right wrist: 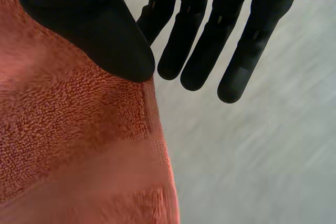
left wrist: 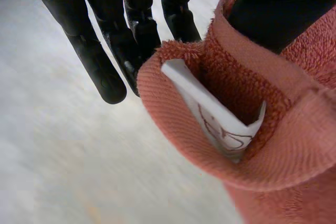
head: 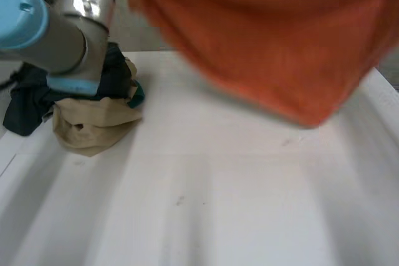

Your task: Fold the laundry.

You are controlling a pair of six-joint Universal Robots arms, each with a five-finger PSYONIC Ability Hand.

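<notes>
Orange terry-cloth towel (head: 274, 42): we see it held up above the white table (head: 218, 204). It spreads across the far side of the head view, and its lower edge slopes down towards the right arm's side.
Left hand (left wrist: 131, 24): the fingers (left wrist: 100, 66) are straight and close together. We see the towel's hemmed edge looped round the thumb (left wrist: 278, 9) and pinched against those fingers.
White care label (left wrist: 210, 108): folded over, it sits tucked inside that loop of hem, near the left hand's fingertips.
Right hand (right wrist: 105, 40): the thumb lies on the towel's woven border and pinches it against the nearest finger. The other fingers (right wrist: 247, 51) are straight, side by side, over bare table.
Left arm (head: 56, 29): grey with a light-blue cap, it reaches in over the clothes pile.
Clothes pile: a crumpled beige garment (head: 93, 126) lies on the table at the left arm's side. It touches a dark green-black garment (head: 28, 104) behind it, and both lie well apart from the towel.
</notes>
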